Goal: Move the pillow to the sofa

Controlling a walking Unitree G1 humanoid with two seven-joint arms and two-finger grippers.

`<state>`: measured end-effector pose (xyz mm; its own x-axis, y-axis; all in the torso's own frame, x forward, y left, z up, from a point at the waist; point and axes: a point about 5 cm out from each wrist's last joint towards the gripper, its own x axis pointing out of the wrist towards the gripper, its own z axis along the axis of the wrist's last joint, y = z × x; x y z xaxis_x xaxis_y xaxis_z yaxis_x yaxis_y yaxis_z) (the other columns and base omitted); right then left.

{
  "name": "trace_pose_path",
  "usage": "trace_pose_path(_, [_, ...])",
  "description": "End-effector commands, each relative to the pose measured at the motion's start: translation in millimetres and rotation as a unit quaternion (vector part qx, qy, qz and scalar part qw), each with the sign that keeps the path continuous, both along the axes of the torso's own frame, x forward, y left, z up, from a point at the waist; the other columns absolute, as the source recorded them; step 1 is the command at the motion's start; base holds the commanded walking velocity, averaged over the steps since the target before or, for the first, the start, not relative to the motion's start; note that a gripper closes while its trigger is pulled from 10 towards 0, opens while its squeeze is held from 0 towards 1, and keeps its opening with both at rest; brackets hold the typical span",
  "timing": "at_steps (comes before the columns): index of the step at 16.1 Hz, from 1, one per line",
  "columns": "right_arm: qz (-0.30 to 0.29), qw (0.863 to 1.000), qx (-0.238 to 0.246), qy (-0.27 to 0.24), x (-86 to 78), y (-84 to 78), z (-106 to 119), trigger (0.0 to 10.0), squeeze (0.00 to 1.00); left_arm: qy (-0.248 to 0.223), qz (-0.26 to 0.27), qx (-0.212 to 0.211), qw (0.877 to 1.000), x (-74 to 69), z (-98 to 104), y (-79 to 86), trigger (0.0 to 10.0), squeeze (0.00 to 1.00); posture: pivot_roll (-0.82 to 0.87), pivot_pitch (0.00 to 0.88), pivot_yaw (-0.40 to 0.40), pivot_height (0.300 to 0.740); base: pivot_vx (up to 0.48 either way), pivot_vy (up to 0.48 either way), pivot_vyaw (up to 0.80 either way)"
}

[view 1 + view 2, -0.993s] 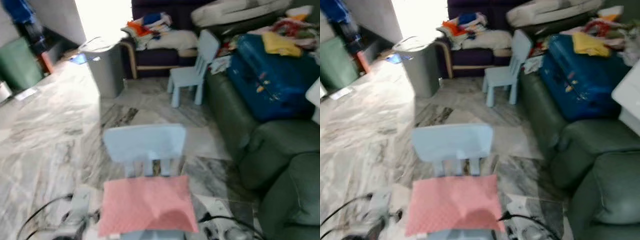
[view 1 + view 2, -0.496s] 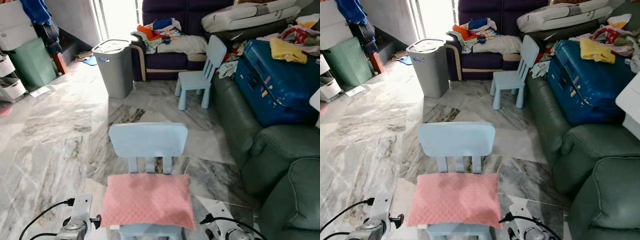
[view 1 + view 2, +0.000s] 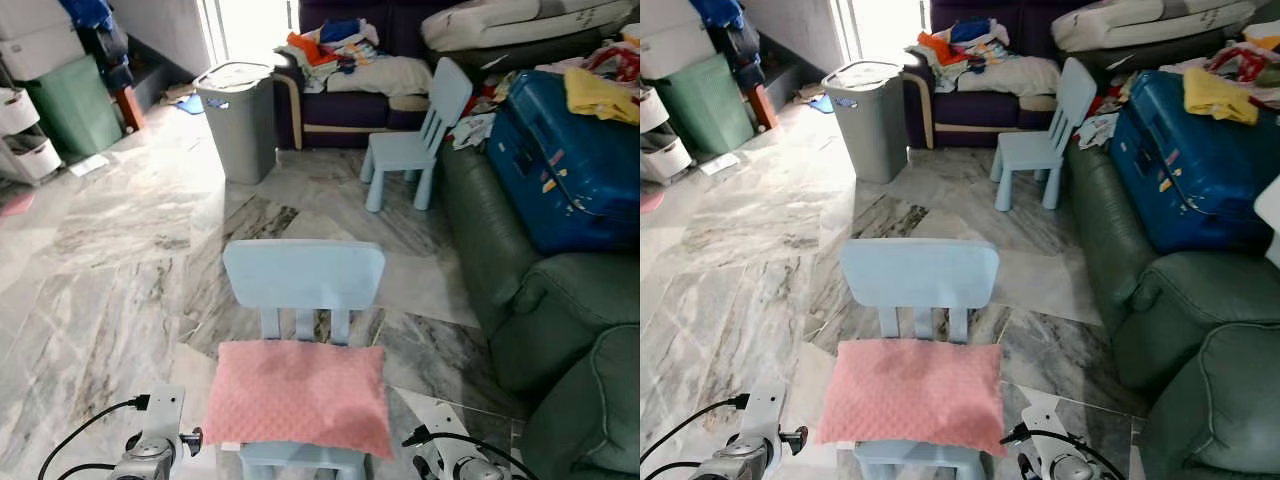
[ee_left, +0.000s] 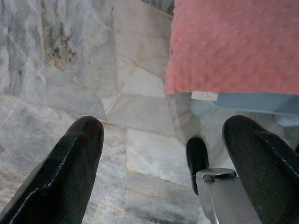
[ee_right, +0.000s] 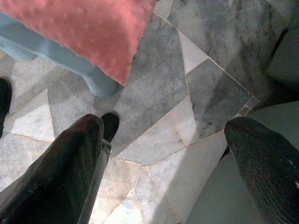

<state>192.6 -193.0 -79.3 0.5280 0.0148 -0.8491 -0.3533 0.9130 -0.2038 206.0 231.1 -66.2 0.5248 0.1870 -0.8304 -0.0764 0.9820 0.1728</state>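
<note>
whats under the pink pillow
The pink pillow lies flat on the seat of a small light blue chair that stands on the marble floor. The pillow covers nearly the whole seat, so the seat's surface cannot be seen; a blue edge and legs show below.

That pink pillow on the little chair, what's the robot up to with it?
It means to carry the pillow to the sofa, but hasn't picked it up yet. The pillow lies flat on the seat of a small blue chair right in front of the robot. Both grippers, left and right, hang low beside the chair with jaws open and empty. The green sofa is to its right.
</note>
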Motion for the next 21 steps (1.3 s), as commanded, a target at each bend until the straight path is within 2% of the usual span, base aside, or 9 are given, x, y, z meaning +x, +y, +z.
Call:
trace_pose_path(1, [-0.002,1.000,0.007,-0.003,2.0,2.0,0.8,10.0,0.00,0.001,0.004,0.008,1.000,0.8,1.4,3.8,10.0,0.00,-0.03,0.000,0.023,0.740,0.000,0.000,0.00])
trace_pose_path(3, [-0.003,1.000,0.007,-0.002,2.1,1.8,0.9,10.0,0.00,0.001,0.003,0.008,1.000,1.0,1.5,3.8,10.0,0.00,-0.03,0.000,0.022,0.740,0.000,0.000,0.00])
trace_pose_path(14, [0.001,1.000,0.004,0.000,1.6,1.4,0.6,10.0,0.00,0.005,0.001,0.011,1.000,0.5,1.2,3.9,10.0,0.00,-0.03,0.000,0.019,0.628,0.000,0.000,0.00])
trace_pose_path(21, [0.001,1.000,0.004,0.001,1.2,1.0,0.5,10.0,0.00,0.006,-0.001,0.013,1.000,0.1,1.0,3.7,10.0,0.00,-0.03,0.000,0.017,0.535,0.000,0.000,0.00])
